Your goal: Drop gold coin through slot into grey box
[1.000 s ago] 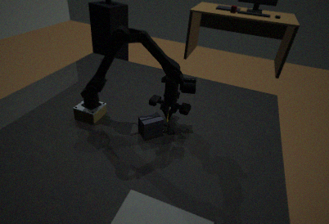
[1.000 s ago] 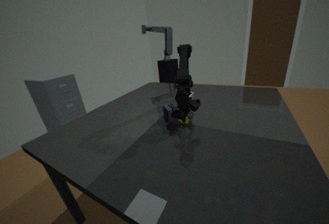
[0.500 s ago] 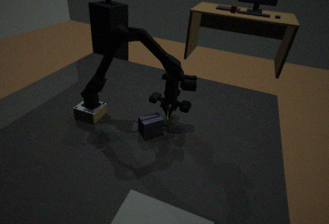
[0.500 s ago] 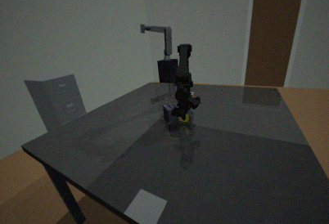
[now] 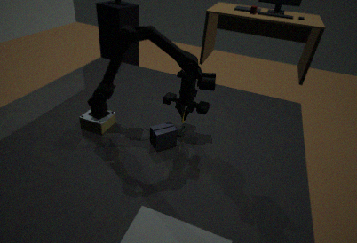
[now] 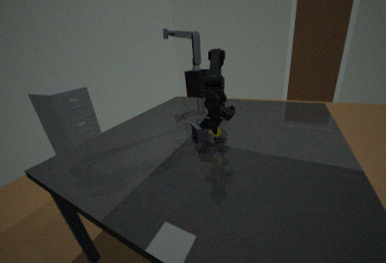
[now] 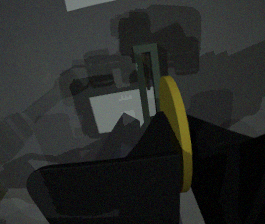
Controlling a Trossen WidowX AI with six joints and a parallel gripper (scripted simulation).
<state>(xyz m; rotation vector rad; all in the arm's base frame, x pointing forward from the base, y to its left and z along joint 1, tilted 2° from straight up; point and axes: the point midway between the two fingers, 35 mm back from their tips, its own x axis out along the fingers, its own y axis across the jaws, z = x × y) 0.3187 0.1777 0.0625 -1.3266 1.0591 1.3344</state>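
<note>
Wrist view shows the gripper [image 7: 172, 156] pinching the gold coin [image 7: 176, 129] by its flat faces, the yellow rim running up between two dark fingers. Beyond the coin, toward 12 o'clock, stands the dark-green holder [image 7: 147, 63], and at about 10 o'clock from the coin sits the grey box [image 7: 112, 106] with its pale top.

In the top view the gripper [image 5: 184, 116] hangs just at 3 o'clock of the grey box [image 5: 163, 136], with a thin sliver of coin [image 5: 182, 118] visible at the tips.

The step in hand looks like lifting the coin free of the holder and carrying it over to the box. To do it well, I judge the lift should go straight up until the coin leaves the holder, with no twist that could wedge the edge. Then the coin's plane wants to line up with the slot before lowering, since the slot is only slightly wider than the coin is thick.

The slot shows as a dark line across the box's lid in the top view. Whether the coin's lower edge is out of the holder is hidden by the fingers. The exterior view shows only a yellow speck [image 6: 217, 130] below the arm, on a dim surface [image 6: 269, 189].
</note>
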